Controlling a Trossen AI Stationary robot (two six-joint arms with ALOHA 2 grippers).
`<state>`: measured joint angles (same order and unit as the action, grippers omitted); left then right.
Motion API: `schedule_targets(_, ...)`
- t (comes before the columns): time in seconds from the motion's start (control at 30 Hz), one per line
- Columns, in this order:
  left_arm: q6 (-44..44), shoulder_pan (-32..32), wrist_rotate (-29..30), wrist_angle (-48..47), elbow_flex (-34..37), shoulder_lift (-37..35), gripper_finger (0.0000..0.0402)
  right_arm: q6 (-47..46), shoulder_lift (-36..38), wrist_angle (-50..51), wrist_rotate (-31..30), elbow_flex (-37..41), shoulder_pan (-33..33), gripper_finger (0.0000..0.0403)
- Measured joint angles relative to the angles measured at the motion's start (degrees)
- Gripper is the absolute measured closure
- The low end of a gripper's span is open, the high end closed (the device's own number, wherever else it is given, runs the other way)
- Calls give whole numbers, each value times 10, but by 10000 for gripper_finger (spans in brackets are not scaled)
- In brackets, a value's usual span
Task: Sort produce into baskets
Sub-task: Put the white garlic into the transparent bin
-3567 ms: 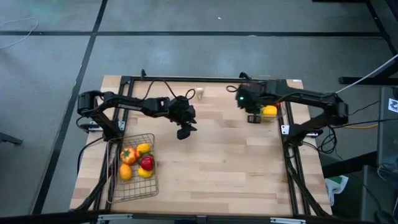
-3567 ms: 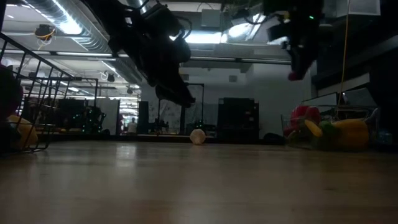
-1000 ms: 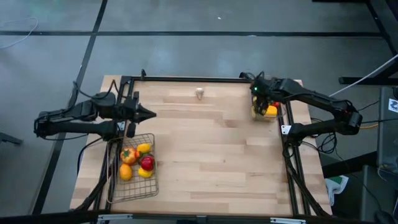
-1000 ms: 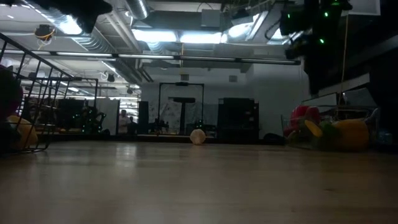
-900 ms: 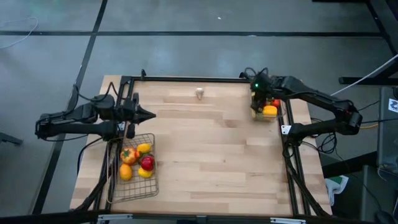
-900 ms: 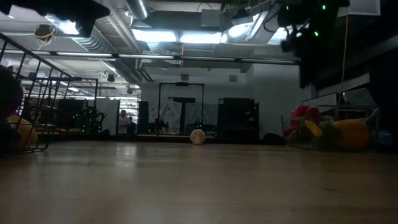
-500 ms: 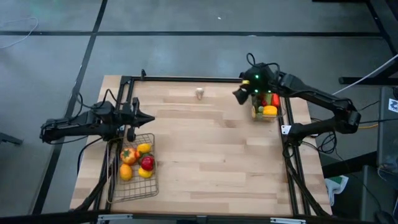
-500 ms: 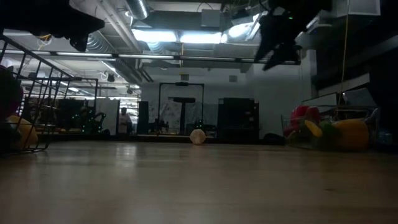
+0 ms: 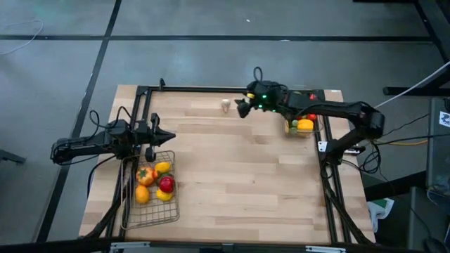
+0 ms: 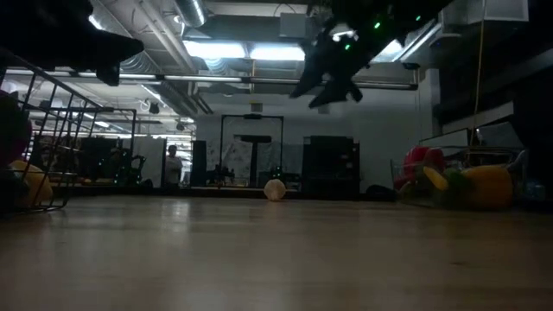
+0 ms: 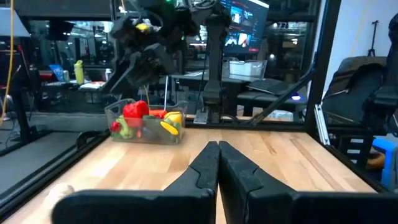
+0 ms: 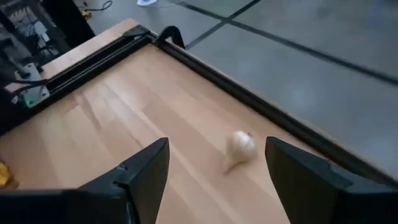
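Observation:
A small whitish garlic-like piece [image 9: 225,105] lies on the table near the far edge; it also shows in the right wrist view [image 12: 240,145] and the low view [image 10: 275,189]. My right gripper [image 9: 241,109] [image 12: 217,180] is open and empty, up in the air just right of that piece. My left gripper [image 9: 163,134] [image 11: 217,163] is shut and empty, raised above the far end of the wire basket [image 9: 171,204]. The basket holds an orange pepper [image 9: 145,175], a red piece [image 9: 166,184] and yellow pieces. The clear bin [image 9: 290,131] at the far right holds red, yellow and green produce.
A dark metal frame [image 9: 204,89] runs along the table's far edge and sides. The middle and near part of the wooden tabletop [image 9: 246,183] is bare. The clear bin also shows in the left wrist view [image 11: 146,124] and the low view [image 10: 458,186].
My right gripper has gone from above the clear bin toward the table's left edge, along the far edge, and now hangs beside the whitish piece. My left gripper has drawn back a little toward the table's left edge. The produce has stayed in place.

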<state>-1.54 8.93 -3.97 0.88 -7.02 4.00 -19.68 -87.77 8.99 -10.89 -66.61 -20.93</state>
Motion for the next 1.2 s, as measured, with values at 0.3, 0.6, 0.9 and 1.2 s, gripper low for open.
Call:
schedule_targets(0.3, 2, 0, 1, -1, 3, -7, 399, -56, -124, -88, -31, 0, 0, 139)
schedule_targets(0.6, 3, 0, 2, -2, 4, -10, 399, -87, -212, -164, -31, 0, -1, 139)
schedule_targets(0.9, -24, 0, 4, 65, 66, -10, 397, -104, -247, -192, -31, 0, 0, 139)
schedule_targets(1.2, -20, 0, 10, 62, 66, -9, 396, -129, -259, -189, -37, 0, 0, 139)
